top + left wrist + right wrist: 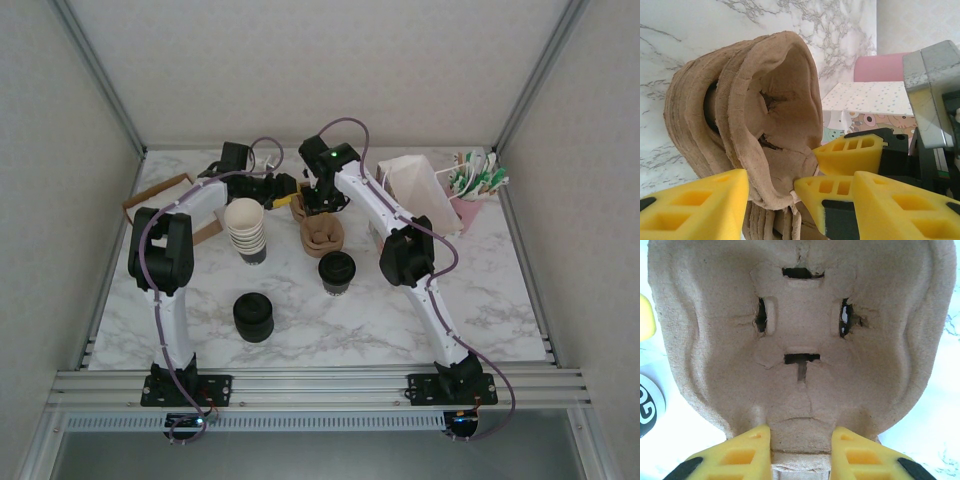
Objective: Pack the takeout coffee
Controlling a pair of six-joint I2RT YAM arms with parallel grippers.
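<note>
right wrist | pulp carrier [800,340] in jaws | white lettering [646,407] cropped, unreadable

Table [500,300] white marble, grey veins. Pulp cup carrier [800,340] plain brown. Takeout coffee [337,272] dark wall, black lid. Lid stack [253,316] black. Cup stack [245,228] cream rims, dark bottom cup. Paper bag [865,97] white, fine dots, cartoon print below. Left gripper [800,182], right gripper [800,437] yellow fingers. Cables [345,125] purple
</note>
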